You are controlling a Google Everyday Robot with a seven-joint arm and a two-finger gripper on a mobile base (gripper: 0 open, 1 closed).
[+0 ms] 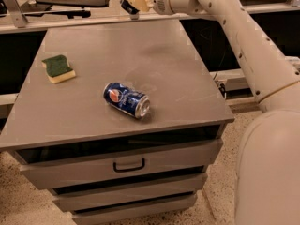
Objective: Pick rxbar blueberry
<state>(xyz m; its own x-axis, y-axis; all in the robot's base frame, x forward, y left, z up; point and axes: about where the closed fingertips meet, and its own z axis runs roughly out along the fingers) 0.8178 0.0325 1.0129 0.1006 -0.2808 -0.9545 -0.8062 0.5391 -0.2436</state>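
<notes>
My gripper (131,6) is raised over the far edge of the grey table (154,55), at the end of the white arm that reaches in from the right. It is shut on the rxbar blueberry (125,5), a small flat dark wrapper that sticks out to the left of the pale fingers (139,2). The bar is off the tabletop, held in the air.
A blue Pepsi can (126,100) lies on its side near the table's middle front. A green-and-yellow sponge (58,68) lies at the left. Drawers with a handle (129,165) are below. A rail and dark furniture stand behind the table.
</notes>
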